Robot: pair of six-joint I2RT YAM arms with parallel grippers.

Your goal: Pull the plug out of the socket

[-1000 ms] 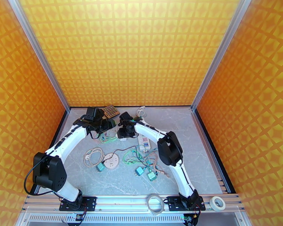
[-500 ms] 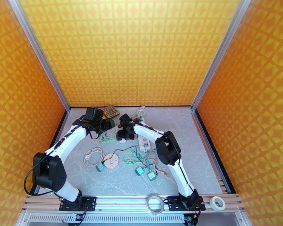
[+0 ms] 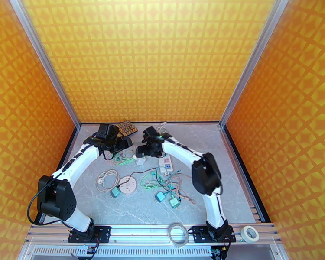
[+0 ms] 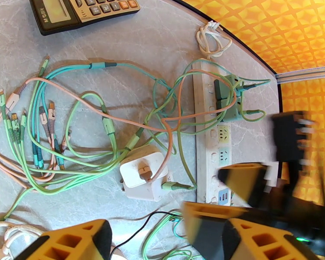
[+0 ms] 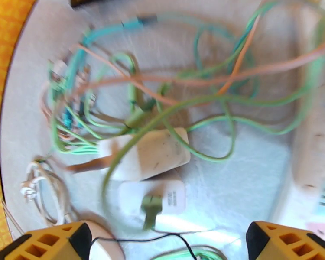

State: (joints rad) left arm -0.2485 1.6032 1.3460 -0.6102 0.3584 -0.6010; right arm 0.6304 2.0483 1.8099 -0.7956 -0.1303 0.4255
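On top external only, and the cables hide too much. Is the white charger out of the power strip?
Observer: Yes. In the left wrist view the white charger lies on the table beside the power strip, in no socket.
Operator: Right gripper on it?
Observer: No. The right gripper is open wide, with the charger below it, untouched.
Operator: Anything in the strip's sockets?
Observer: Yes, green adapters sit plugged in near the end toward the back wall, cables attached.
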